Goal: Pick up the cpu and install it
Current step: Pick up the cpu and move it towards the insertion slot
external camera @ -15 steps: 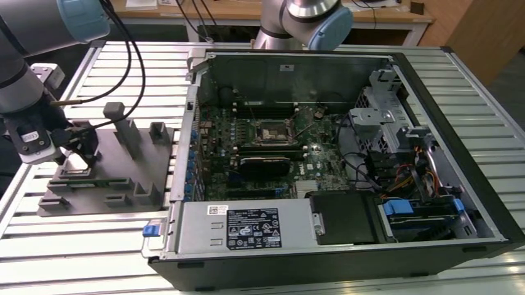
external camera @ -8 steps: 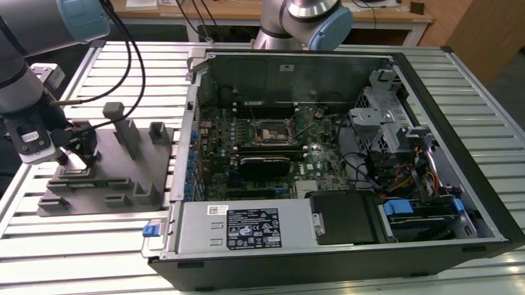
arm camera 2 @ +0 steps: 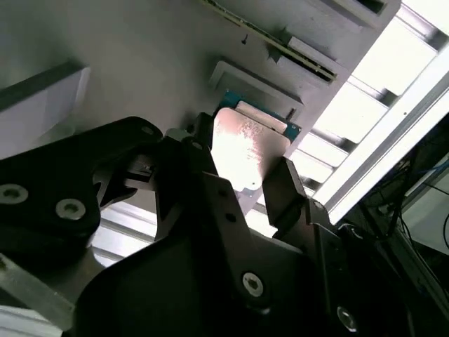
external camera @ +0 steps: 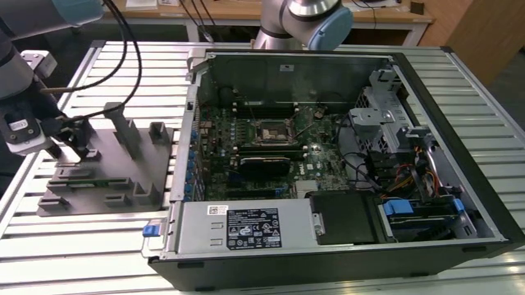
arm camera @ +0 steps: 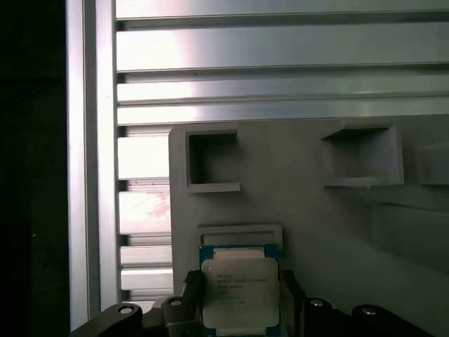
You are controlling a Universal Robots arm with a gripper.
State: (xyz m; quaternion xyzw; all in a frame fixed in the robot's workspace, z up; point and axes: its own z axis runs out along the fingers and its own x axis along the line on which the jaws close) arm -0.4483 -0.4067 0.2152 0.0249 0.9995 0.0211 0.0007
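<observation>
Grey robot arm (external camera: 15,70) with a matte black gripper (external camera: 72,146)

The arm is built of rounded grey tube sections, with a pale blue cap (external camera: 78,8) over one joint. A white boxy block (external camera: 21,130) with small dark markings sits at the wrist, and thin black cables (external camera: 125,55) run along it. In both wrist views the gripper (arm camera 2: 244,165) (arm camera: 240,295) shows flat, angular black fingers (arm camera 2: 284,191) (arm camera: 292,295) on hinged black bars. Round silver screws (arm camera 2: 252,283) (arm camera: 126,309) fasten the bars, and a bare metal strip (arm camera 2: 28,291) edges the body.
</observation>
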